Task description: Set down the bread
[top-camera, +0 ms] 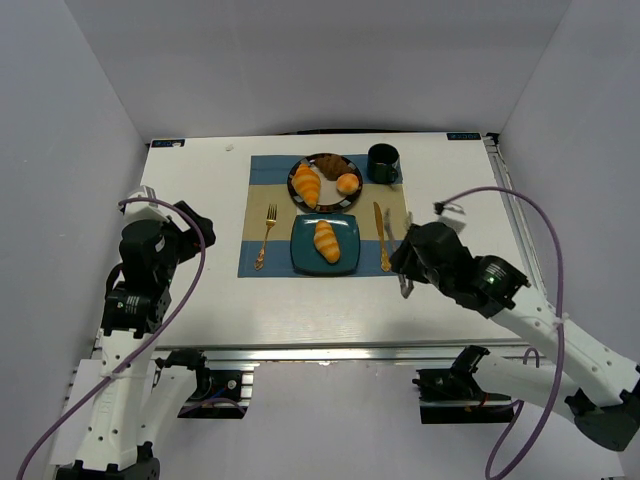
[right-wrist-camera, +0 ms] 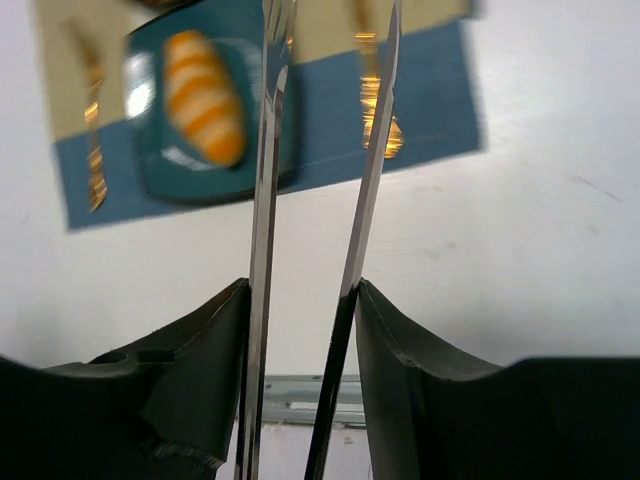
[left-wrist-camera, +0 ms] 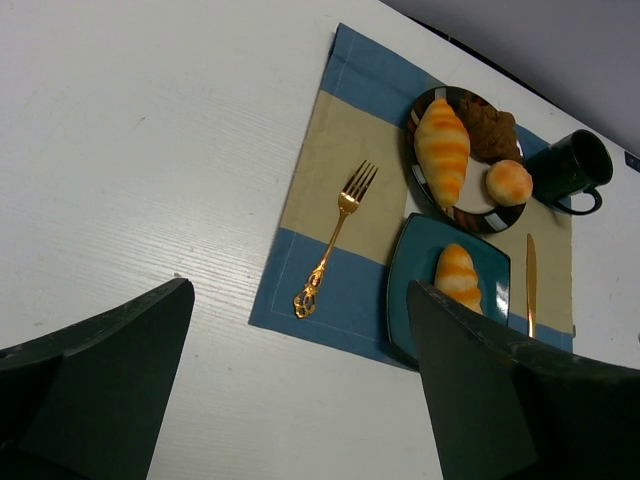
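The bread (top-camera: pixel 326 241), a golden-yellow ridged roll, lies on the teal square plate (top-camera: pixel 303 258) on the placemat. It also shows in the left wrist view (left-wrist-camera: pixel 459 277) and the right wrist view (right-wrist-camera: pixel 204 96). My right gripper (top-camera: pixel 403 262) is shut on metal tongs (right-wrist-camera: pixel 268 150), whose two blades stand apart with nothing between them. It hovers right of the plate, above the placemat's near right corner. My left gripper (top-camera: pixel 185 215) is open and empty, raised over the table left of the placemat.
A round dark plate (top-camera: pixel 325 207) behind the teal one holds a larger orange roll (top-camera: pixel 306 184), a small bun (top-camera: pixel 347 183) and a dark pastry (top-camera: pixel 332 165). A dark mug (top-camera: pixel 383 162) stands at back right. A gold fork (top-camera: pixel 266 237) and knife (top-camera: pixel 381 235) flank the teal plate.
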You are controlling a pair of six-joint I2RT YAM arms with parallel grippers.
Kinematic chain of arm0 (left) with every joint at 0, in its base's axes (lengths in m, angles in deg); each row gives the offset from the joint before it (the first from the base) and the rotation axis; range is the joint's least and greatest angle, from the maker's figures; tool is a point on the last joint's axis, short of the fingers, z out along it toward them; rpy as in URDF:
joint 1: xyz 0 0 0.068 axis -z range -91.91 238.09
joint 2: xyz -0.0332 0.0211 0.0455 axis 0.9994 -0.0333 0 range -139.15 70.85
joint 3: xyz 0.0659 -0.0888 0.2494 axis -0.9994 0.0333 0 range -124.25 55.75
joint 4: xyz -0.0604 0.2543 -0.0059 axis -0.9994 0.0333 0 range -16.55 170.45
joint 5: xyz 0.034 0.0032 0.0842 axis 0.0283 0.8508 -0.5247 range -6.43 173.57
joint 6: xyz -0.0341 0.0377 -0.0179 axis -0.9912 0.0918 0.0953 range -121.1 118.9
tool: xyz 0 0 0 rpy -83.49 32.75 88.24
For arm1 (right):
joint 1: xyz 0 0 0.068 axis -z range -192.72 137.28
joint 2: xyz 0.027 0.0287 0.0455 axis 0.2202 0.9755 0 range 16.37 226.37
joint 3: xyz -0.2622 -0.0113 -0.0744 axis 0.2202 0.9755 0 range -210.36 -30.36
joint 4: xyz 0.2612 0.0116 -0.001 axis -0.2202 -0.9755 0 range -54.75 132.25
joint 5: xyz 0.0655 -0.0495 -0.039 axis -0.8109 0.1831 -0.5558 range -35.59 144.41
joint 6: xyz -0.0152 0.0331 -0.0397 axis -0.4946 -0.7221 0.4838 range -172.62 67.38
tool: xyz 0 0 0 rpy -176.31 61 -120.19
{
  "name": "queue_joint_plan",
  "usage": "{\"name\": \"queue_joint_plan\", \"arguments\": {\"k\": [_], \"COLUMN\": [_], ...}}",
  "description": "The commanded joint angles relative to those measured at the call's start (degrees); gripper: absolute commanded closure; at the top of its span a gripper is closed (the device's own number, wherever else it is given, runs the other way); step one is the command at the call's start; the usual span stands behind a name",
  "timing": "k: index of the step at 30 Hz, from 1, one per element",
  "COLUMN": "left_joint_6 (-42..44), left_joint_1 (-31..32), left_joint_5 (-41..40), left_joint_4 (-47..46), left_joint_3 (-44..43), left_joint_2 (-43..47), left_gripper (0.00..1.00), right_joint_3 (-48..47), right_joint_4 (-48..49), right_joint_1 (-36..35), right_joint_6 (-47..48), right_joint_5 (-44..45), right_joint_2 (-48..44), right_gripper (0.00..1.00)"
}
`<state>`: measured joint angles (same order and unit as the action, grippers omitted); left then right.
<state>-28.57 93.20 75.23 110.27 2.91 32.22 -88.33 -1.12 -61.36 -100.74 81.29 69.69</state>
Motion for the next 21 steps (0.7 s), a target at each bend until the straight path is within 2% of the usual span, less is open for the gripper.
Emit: {"name": "queue_joint_plan", "arguments": {"k": [1,4,7,10,14,21], "left_joint_6": [0.1,-0.1,-0.2,-0.5,-0.7,-0.7], "left_joint_1": [0.3,0.2,0.2,0.2,0.2,0.2], "left_joint_5": [1.5,3.0,3.9,4.6,5.2,4.8], "left_joint_4": [-1.8,-2.5,-3.2,-3.9,-3.6,-2.7], "left_joint_3": [0.5,1.1,2.1,3.2,3.4,3.6], "left_joint_2": [-0.6,-1.2,-0.7,-0.1,0.3,1.8], "left_gripper": [0.02,0.02,0.02,0.02,0.02,0.02], "right_joint_3": [2.6,6.4,11.4,13.8,15.6,23.9], "right_joint_4": [-16.4,-21.9,-21.8,-22.5,-20.1,-3.1], "right_joint_1": [1.6,3.6,4.9,7.2,12.8,24.1], "right_joint_6": [-19.4,-28.7,-34.3,-37.2,-36.2,-28.4], "right_joint_5": [14.6,19.2,22.4,23.1,21.8,14.0], "right_joint_2": [-2.7,-7.4,-12.4,-12.3,-8.1,-3.8], "right_gripper": [0.50,0.52,0.54,0.54,0.56,0.56]}}
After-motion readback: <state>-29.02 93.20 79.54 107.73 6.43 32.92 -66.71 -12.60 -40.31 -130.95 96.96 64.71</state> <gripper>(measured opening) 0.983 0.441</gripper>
